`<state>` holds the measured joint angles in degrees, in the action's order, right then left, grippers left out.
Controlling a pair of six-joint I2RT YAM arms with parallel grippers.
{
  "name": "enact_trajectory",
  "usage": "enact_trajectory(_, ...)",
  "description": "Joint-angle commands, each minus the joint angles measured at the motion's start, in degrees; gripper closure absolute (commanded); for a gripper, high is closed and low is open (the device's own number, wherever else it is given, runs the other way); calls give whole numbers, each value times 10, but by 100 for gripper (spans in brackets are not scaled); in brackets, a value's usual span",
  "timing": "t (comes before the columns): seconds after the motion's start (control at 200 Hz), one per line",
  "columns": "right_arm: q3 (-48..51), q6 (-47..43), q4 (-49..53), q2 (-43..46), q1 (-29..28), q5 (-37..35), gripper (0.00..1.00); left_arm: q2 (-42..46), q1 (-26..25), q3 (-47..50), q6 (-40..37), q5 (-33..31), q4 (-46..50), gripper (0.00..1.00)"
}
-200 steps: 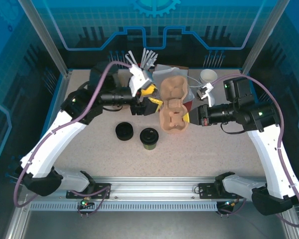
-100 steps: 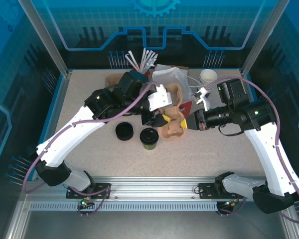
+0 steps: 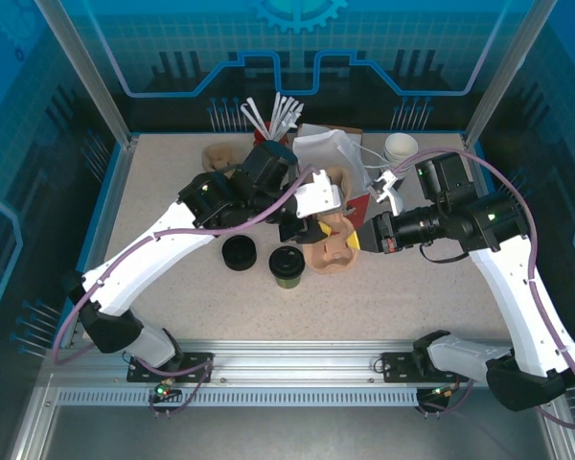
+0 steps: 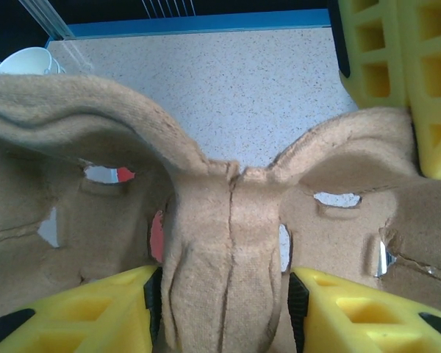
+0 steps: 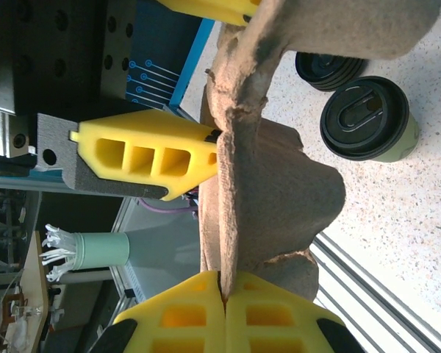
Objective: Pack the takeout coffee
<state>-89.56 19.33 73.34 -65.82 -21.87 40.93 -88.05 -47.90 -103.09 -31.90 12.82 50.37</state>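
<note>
right tool (image 5: 223, 285) pinches pulp tray (image 5: 279, 191); left tool (image 4: 222, 283) straddles it, grip unclear; coffee (image 3: 287, 264) olive, black-lidded, upright.

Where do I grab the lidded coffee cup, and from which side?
Grip the takeout coffee by its olive sidewall just under the lid, coming in from the near side. It stands upright, with the loose lids close on its left and the carrier just behind to the right, so the front looks freest.
</note>
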Motion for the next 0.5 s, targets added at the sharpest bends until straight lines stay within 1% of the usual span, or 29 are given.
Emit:
enact_trajectory(0.0, 6, -14, 10, 1, -8, 11, 100, -1, -7, -14, -6, 0, -24, 48)
enact_trajectory(0.05, 7, -15, 11, 0, -8, 11, 100, 1, -6, -10, -5, 0, -29, 45)
enact_trajectory(0.12, 7, -17, 12, -1, -8, 11, 100, 3, -6, -4, -3, 3, -36, 45)
enact_trajectory(0.195, 7, -18, 13, -2, -8, 11, 100, 5, -7, 0, -5, 6, -37, 47)
enact_trajectory(0.295, 8, -19, 13, -2, -9, 11, 100, 5, -6, 2, -10, 4, -35, 52)
enact_trajectory(0.435, 5, -21, 14, -4, -8, 11, 100, 1, -6, 5, -19, 0, -30, 53)
enact_trajectory(0.495, 3, -22, 14, -4, -9, 10, 100, 0, -6, 3, -22, -3, -27, 56)
